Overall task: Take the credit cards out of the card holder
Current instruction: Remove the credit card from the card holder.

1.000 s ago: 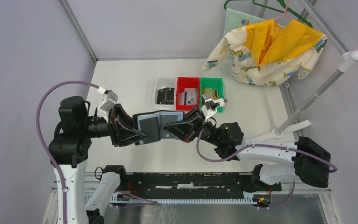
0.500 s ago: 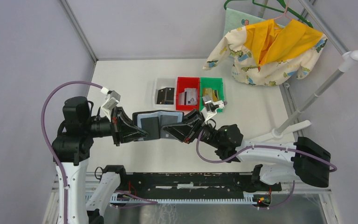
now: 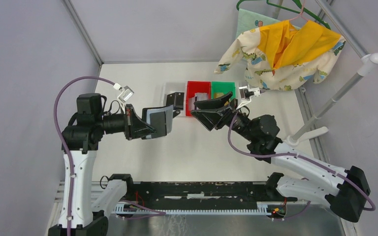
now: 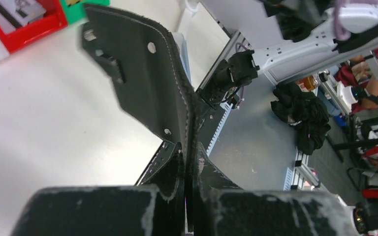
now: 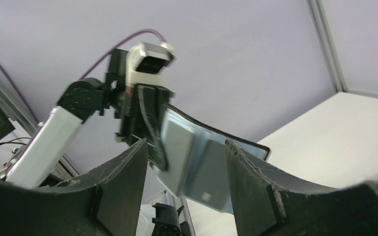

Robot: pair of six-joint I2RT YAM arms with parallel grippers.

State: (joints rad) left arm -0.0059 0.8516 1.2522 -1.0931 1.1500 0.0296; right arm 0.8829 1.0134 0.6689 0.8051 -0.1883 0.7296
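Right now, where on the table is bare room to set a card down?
Free: table strip nearer than the card holder; far-left corner behind the white bin. Crowded: red bin and green bin, by the right hand.

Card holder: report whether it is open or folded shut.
Open: the card holder is spread, its light blue-grey inside showing, pinched in the left fingers.

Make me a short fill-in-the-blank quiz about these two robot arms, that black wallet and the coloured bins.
1. The card holder is gripped, off the table, by the tool of the ____ arm.
2. The right tool holds nothing, and its jaws stand ____.
3. Between the white bin and the green bin sits a ____ bin.

Missing words: left; open; red.
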